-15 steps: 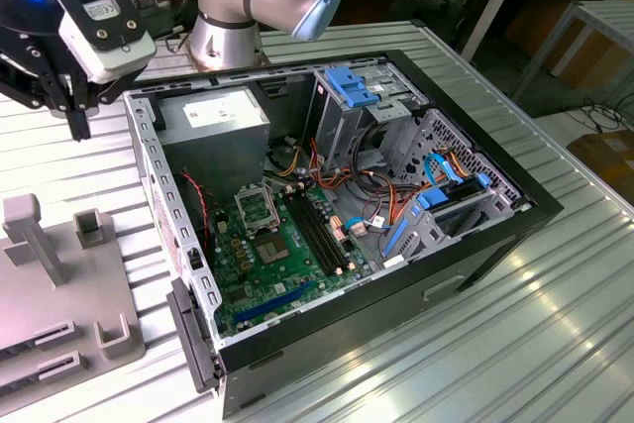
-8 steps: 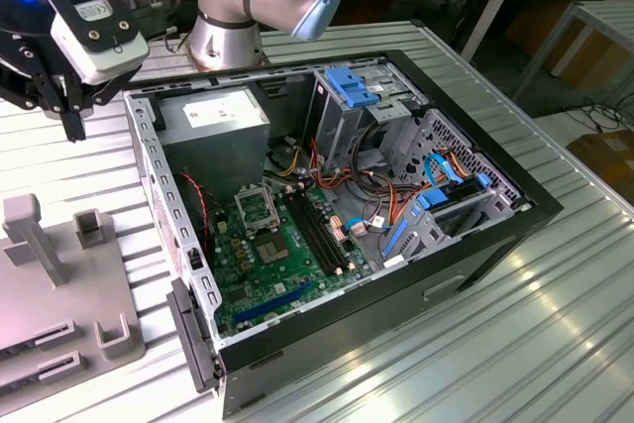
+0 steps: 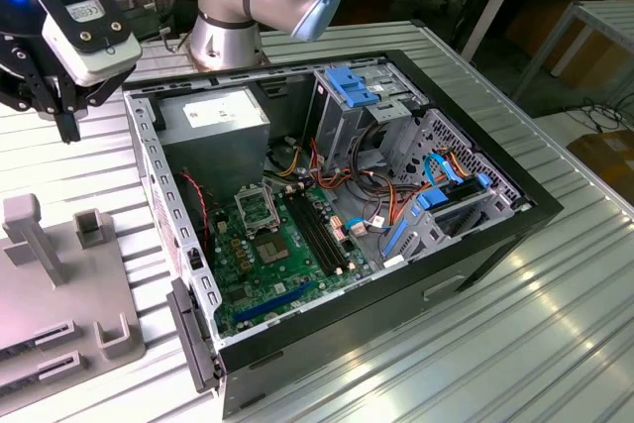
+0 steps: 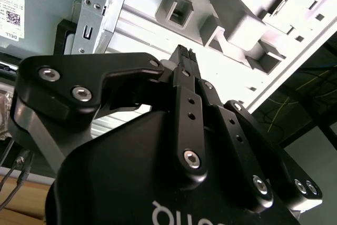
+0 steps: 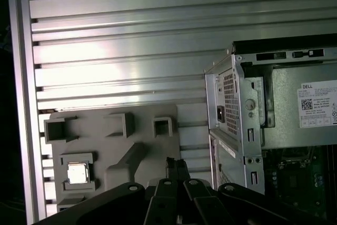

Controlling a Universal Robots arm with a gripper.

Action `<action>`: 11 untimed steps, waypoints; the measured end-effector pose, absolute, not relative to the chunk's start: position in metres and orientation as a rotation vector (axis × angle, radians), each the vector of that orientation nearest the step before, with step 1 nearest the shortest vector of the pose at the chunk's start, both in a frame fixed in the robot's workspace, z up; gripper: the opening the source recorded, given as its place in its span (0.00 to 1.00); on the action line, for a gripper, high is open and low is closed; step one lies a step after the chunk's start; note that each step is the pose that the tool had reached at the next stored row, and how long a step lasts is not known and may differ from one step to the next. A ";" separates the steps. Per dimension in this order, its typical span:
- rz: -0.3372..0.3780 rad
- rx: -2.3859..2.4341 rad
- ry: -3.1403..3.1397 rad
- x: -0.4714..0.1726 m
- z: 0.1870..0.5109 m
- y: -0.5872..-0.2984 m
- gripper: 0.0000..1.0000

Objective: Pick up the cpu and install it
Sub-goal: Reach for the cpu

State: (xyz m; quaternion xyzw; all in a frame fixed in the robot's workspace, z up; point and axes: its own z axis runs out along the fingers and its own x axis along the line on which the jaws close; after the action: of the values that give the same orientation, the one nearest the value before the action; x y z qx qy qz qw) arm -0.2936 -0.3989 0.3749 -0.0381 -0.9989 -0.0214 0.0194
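The cpu (image 5: 78, 173) is a small silvery square lying flat in a pocket of the grey fixture plate (image 5: 145, 143), seen in the first wrist view. My gripper (image 5: 175, 163) hangs above the plate, off to one side of the cpu and apart from it. Its black fingers (image 4: 182, 59) are pressed together with nothing between them. In the exterior view the gripper (image 3: 67, 126) is at the upper left, above the slatted table and outside the open computer case (image 3: 535, 210). Inside the case lies the green board (image 3: 287, 269) with its metal-framed socket (image 3: 258, 207).
The fixture plate (image 3: 40, 314) carries upright grey blocks (image 3: 89, 230) at the exterior view's left. The case's metal wall (image 3: 149, 160) stands between plate and board. Cables, blue drive brackets (image 3: 352, 84) and a power supply (image 3: 213, 111) crowd the case. The arm's base (image 3: 228, 27) stands behind.
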 end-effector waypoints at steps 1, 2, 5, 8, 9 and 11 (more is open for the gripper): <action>-0.066 -0.118 -3.100 -0.294 0.375 -0.399 0.11; -0.066 -0.118 -3.100 -0.294 0.375 -0.399 0.11; -0.066 -0.118 -3.100 -0.294 0.375 -0.399 0.11; -0.066 -0.118 -3.100 -0.294 0.375 -0.399 0.11; -0.066 -0.118 -3.100 -0.295 0.375 -0.399 0.11; -0.066 -0.118 -3.100 -0.296 0.375 -0.399 0.11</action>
State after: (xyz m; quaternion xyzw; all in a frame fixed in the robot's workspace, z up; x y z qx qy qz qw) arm -0.2959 -0.3988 0.3749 -0.0381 -0.9989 -0.0213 0.0194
